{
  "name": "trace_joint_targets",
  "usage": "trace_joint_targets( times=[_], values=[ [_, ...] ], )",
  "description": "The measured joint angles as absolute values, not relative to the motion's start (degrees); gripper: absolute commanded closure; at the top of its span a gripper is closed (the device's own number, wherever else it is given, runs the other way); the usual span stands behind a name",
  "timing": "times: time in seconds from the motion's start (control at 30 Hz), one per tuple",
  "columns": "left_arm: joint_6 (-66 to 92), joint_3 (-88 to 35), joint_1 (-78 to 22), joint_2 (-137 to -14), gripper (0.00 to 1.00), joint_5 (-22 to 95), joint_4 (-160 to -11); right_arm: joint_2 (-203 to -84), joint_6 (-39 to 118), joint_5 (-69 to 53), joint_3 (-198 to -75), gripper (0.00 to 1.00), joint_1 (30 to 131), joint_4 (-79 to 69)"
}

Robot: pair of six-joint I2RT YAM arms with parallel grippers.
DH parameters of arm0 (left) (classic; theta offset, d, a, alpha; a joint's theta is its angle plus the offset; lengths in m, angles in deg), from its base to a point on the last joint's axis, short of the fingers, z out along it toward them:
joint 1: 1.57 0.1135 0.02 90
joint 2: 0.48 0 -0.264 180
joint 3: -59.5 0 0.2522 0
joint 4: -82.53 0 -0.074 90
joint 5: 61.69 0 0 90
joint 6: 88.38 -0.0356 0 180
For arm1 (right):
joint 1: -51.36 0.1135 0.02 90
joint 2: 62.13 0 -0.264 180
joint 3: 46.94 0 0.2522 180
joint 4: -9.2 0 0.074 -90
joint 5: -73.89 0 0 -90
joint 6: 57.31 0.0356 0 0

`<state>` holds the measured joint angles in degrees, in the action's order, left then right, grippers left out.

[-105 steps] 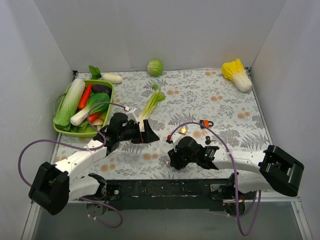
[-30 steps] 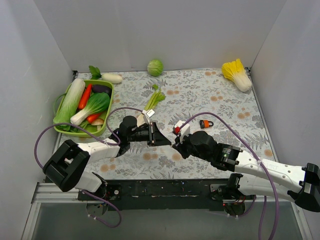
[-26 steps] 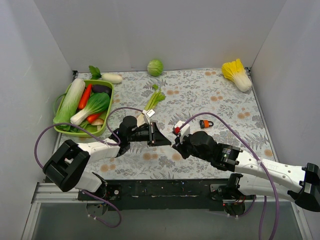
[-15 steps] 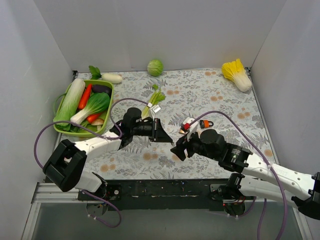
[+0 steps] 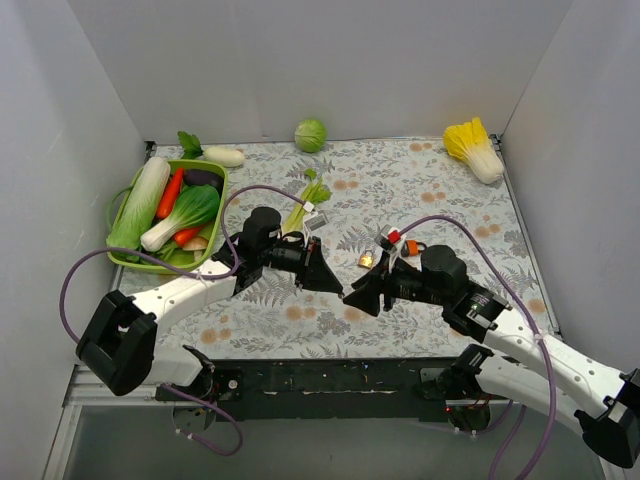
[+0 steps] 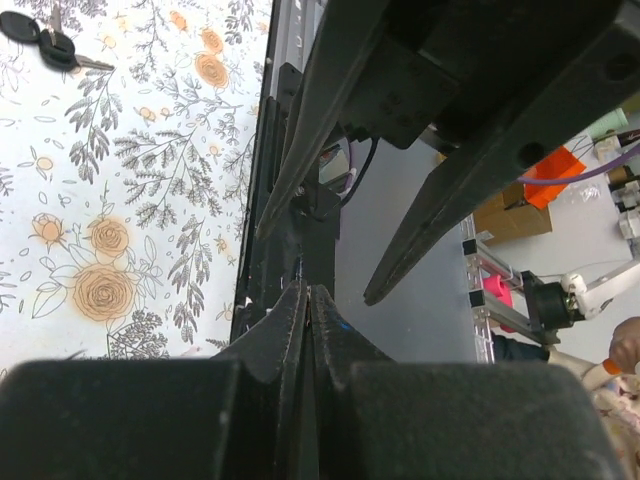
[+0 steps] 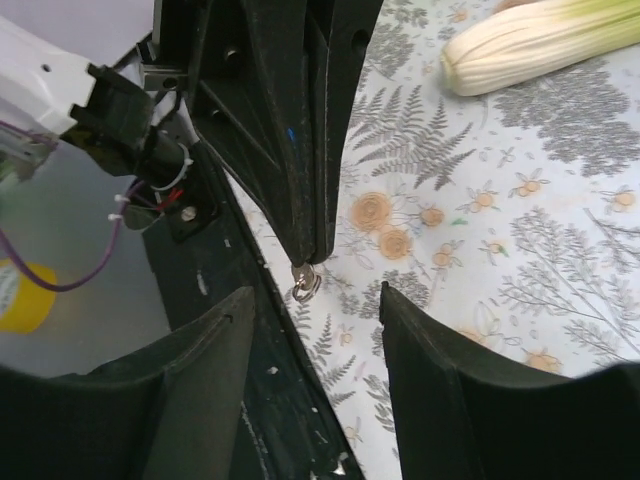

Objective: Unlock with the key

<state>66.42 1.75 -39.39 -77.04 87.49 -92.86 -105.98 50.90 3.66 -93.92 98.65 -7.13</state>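
Brass padlock [image 5: 366, 259] and orange padlock [image 5: 411, 247] lie near right claw [image 5: 362, 297]

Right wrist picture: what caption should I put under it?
The shut left gripper dangles a small silvery thing facing the open right gripper.

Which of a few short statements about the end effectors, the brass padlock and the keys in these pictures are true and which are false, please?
1. The right end effector is open. True.
2. The left end effector holds the brass padlock. False: the padlock lies on the table. The shut fingers pinch only a small silvery item.
3. The black-headed keys lie on the table. True.
4. The round cabbage sits in the green basket. False: it lies on the table by the back wall.
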Motion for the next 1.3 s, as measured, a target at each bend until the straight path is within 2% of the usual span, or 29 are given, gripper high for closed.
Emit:
trace_joint_targets(
  times=[0.37,0.63,0.87,1.13,1.27,1.3],
  values=[
    [64.1,1.7,-39.4,-75.8,1.0,89.5,-92.7,-109.2,57.3,12.6,-90.8,0.55,97.9,3.2],
    [64.0,1.8,-39.3,-75.4,1.0,90.1,-92.8,-110.4,59.4,14.2,-89.3,0.69,97.7,6.7],
    [64.0,1.8,-39.5,-75.0,1.0,90.4,-93.1,-111.5,60.9,14.9,-88.9,0.75,97.6,8.6],
    [63.7,2.1,-39.6,-74.8,1.0,90.7,-93.2,-111.7,61.8,15.0,-88.5,0.99,97.2,9.3],
    [63.3,2.2,-39.7,-74.8,1.0,90.6,-93.2,-111.8,62.3,14.7,-88.3,0.99,97.2,9.3],
    [63.2,2.2,-39.7,-74.8,0.86,90.5,-93.2,-111.8,62.3,14.5,-88.2,0.99,97.2,9.3]
  ],
)
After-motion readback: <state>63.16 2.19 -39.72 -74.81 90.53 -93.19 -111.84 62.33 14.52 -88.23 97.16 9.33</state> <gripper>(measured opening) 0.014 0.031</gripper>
